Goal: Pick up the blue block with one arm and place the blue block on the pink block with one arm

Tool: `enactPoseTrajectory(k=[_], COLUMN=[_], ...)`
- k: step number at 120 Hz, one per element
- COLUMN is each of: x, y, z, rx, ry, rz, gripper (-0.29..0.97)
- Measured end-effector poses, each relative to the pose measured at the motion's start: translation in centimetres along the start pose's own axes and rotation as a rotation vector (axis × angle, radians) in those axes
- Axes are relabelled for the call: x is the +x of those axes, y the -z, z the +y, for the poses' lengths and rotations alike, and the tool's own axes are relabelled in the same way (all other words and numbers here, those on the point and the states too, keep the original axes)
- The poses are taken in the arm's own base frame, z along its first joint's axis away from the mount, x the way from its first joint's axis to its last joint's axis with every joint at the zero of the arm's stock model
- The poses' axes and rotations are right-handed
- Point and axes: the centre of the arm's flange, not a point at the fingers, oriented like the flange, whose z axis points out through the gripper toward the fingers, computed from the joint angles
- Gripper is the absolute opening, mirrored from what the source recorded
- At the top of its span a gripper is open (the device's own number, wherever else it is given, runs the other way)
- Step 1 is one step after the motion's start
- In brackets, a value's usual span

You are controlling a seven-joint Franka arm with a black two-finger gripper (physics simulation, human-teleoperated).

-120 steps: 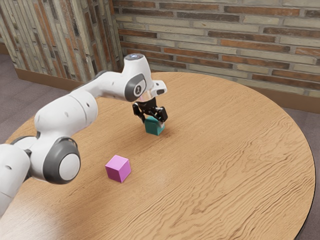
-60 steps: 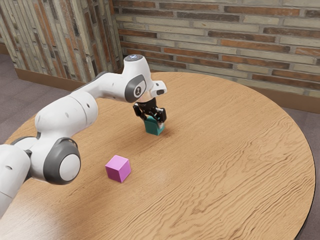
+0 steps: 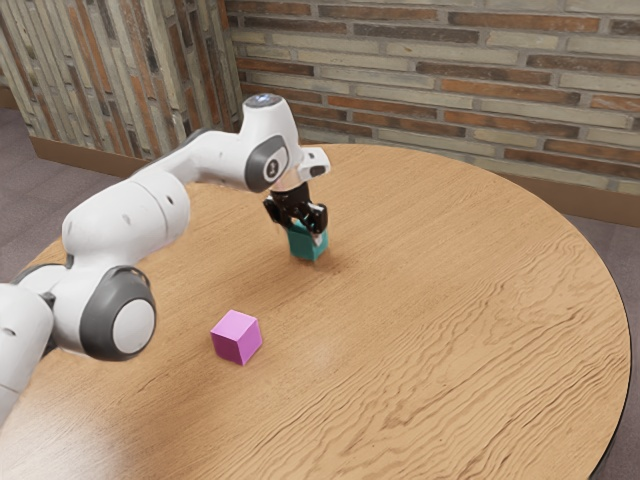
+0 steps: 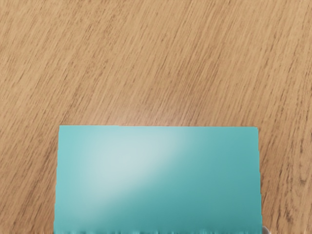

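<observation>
Okay, status at that frame: the gripper [image 3: 305, 226] was closed on the blue block [image 3: 309, 246], one black finger on each of two opposite sides, clamping near its top. The block rendered more teal than blue. It sat level between the fingers, a small shadow on the tabletop [image 3: 450, 300] just beside it toward the exterior view's right. Couldn't tell whether its base was touching the wood or just clear of it.

The arm [image 3: 150, 210] came in from the exterior view's left, wrist pointed straight down over the block.

The pink block [image 3: 237, 336] was flat on the tabletop, well apart from the blue one, nearer the camera and toward the exterior view's left. Nothing was touching it.

In the wrist view the blue block [image 4: 156, 178] was a big blurred teal rectangle right under the hand, with bare wood grain [image 4: 146, 58] beyond it.

A brick wall [image 3: 450, 60] stood behind the round tabletop.
</observation>
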Motion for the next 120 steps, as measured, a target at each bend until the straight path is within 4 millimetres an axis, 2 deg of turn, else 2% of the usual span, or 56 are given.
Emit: enactPoseTrajectory(k=[6,20,29,43,53,74,95,120], x=[0.2,0.4,-0.5,-4.7,-6.8,-11.6,-17.4,-21.1], y=[1.9,8.4,10.7,11.9,12.9,13.3,13.5,12.8], z=[-0.1,0.2,1.0,1.7,1.8,1.1,1.0,0.8], rx=[0.003,0.008,0.007,-0.001,0.004,0.024,0.042,0.052], ry=[0.001,0.000,-0.011,-0.015,-0.014,-0.006,0.004,0.020], rz=[0.008,0.041,0.012,-0.060,-0.060,-0.045,-0.023,0.012], gripper=[0.29,0.27,0.27,0.25,0.25,0.24,0.23,0.23])
